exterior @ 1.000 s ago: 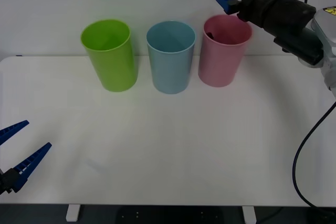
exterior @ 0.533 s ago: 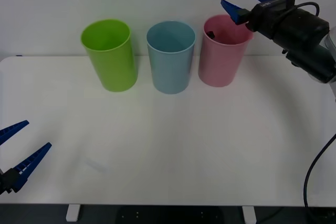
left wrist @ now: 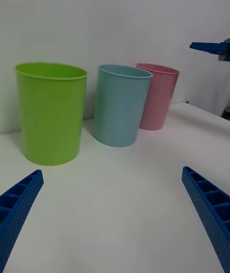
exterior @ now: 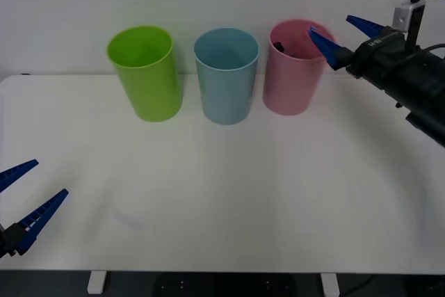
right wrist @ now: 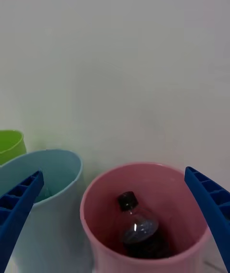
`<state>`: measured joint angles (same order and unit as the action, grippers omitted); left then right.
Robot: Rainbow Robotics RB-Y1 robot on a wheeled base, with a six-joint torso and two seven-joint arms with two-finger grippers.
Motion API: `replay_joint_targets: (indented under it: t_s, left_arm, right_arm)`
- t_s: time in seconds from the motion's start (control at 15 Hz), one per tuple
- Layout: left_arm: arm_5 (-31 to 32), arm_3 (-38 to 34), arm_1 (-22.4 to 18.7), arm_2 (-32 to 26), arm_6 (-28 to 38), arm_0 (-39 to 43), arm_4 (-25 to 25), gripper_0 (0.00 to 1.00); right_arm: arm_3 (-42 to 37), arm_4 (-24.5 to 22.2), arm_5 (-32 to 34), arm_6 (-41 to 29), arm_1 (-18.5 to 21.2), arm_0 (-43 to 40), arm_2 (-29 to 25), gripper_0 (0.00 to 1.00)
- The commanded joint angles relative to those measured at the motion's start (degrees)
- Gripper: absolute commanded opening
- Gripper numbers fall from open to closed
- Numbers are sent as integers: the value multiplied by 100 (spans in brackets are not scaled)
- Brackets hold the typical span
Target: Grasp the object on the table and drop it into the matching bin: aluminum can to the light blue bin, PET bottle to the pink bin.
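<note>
Drop step judged done: PET bottle (right wrist: 136,230) lying inside the pink bin (exterior: 295,67), cap up and leaning against the inner wall (dark cap just visible over the rim in the front view). Right gripper (exterior: 345,38) beside the bin's rim on its right side and above it, fingers spread wide, nothing held. From the right wrist view, bottle well below and between the two blue fingers, apart from both, with the bin's wall around it. Light blue bin (exterior: 226,74) just beside the pink one, lime green bin (exterior: 144,71) farther left, both apparently without contents as far as visible. Left gripper (exterior: 21,201) parked at the near left edge of the table (exterior: 229,193), jaws likewise wide apart and bare. Next move, by judgement: only a clear retreat of the right arm away from the rim, without nudging the bin, back toward a rest pose.
</note>
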<state>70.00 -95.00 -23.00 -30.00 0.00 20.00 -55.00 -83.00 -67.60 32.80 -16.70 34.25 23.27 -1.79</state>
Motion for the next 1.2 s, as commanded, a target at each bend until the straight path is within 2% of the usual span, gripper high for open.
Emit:
replay_joint_targets:
  t_s: [0.07,0.47,0.87,1.2]
  left_arm:
    - [0,0,0,0,0,0,0,100]
    - [0,0,0,0,0,0,0,100]
    - [0,0,0,0,0,0,0,100]
    - [0,0,0,0,0,0,0,100]
  right_arm:
    - [-410,2,289,53,11,-578,-331,100]
    - [-902,283,1238,404,3,-1720,-1069,100]
    - [-911,670,2091,1617,3,-2547,-1561,100]
    - [-911,898,2442,2329,-6,-3259,-1799,100]
